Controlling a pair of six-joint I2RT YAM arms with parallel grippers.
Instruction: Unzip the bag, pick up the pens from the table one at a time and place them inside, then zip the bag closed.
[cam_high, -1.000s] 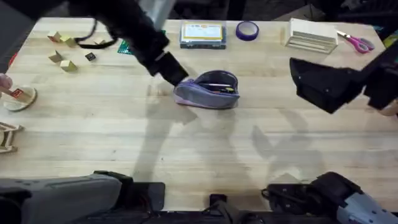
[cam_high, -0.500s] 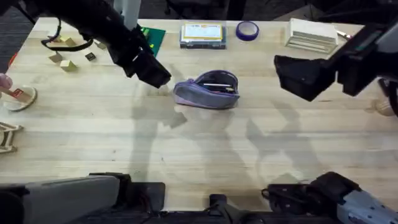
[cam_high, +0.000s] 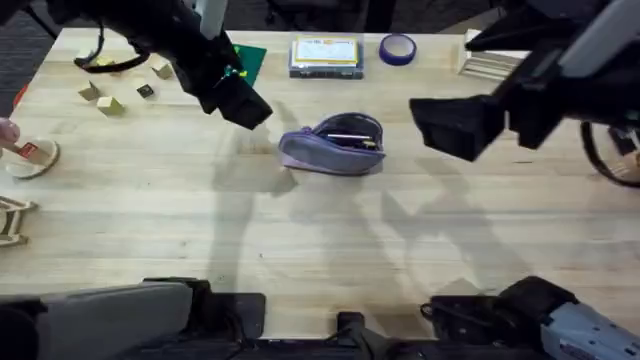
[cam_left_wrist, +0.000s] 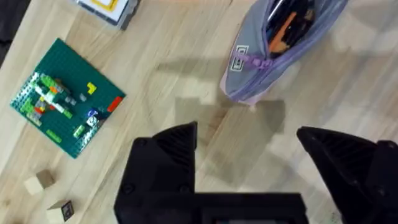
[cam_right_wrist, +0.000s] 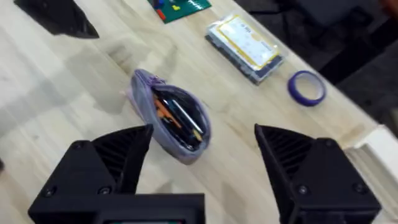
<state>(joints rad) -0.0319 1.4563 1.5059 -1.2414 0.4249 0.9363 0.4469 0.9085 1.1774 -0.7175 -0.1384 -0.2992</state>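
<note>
The bag (cam_high: 333, 146) lies unzipped mid-table (cam_high: 300, 250), the pens (cam_right_wrist: 176, 117) tucked inside it. Left gripper (cam_high: 243, 108) hangs just beside its left end, right gripper (cam_high: 447, 128) off to its right, both with fingers spread and empty.

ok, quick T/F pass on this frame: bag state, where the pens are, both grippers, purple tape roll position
1. The bag is zipped closed. False: its top gapes open.
2. The pens lie inside the bag. True: orange and black both show through the opening.
3. The left gripper is open and holds nothing. True.
4. The right gripper is shut on the bag. False: its fingers are spread, above the bag and clear of it.
5. The purple tape roll sits beside the clear box at the table's far edge. True.
</note>
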